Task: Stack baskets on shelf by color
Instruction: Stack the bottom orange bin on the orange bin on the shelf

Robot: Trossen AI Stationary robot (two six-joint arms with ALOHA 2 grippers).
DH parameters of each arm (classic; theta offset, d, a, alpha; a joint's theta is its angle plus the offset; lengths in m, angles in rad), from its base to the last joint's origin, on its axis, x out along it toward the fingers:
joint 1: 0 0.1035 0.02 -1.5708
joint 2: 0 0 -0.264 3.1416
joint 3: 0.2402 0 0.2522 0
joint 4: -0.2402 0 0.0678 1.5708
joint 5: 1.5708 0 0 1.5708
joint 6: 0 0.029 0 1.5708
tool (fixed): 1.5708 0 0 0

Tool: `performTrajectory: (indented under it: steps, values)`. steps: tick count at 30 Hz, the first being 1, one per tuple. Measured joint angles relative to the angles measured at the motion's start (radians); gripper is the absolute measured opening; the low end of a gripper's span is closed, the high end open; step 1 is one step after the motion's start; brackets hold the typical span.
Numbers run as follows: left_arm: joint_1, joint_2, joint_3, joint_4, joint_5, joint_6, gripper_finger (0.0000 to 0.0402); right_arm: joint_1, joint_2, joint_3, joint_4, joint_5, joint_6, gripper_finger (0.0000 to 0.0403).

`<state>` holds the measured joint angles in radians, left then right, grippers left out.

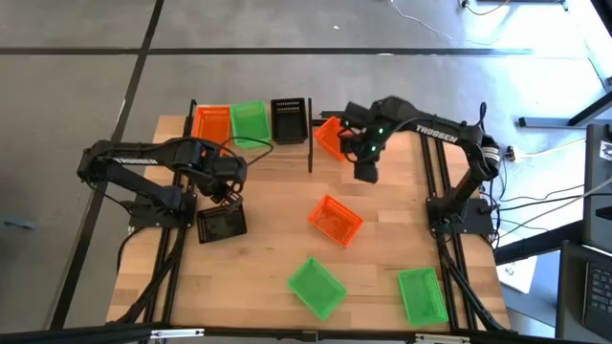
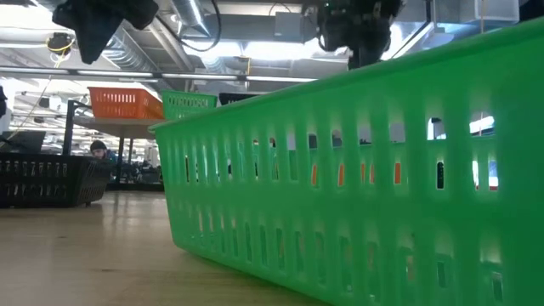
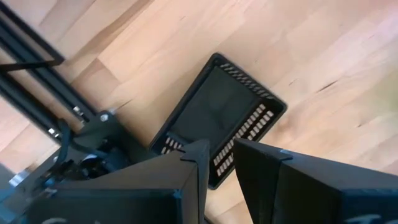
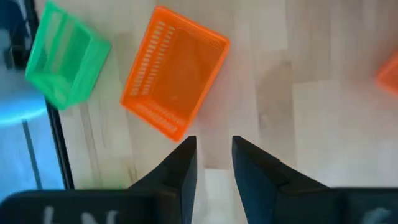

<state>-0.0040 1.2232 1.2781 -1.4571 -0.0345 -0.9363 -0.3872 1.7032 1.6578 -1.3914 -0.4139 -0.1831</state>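
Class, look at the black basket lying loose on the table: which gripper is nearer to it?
Left. The left gripper hovers right above the black basket, empty; the right gripper hangs far across the table near the shelf.

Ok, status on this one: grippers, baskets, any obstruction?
Left gripper open, empty, above black basket. Right gripper open, empty, near shelf. Three baskets on shelf, five loose on table. Nothing blocking.

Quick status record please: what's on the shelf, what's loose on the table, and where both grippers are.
shelf: orange basket, green basket, black basket in a row
loose on table: black basket, orange basket, two green baskets, orange basket by the shelf
left gripper: open, above the loose black basket
right gripper: open, empty, right of the shelf
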Motion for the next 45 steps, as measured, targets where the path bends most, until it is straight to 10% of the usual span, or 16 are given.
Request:
performTrajectory:
  steps: [15,45]
  values:
    - [0.0,0.0,0.0,0.067,0.0,-0.004,0.0066,0.147,-0.013,-0.326,0.376,0.08,0.683,0.01]
    - [0.001,0.0,0.0,0.09,0.003,0.003,0.0066,0.228,-0.006,-0.565,0.746,0.144,0.689,0.01]
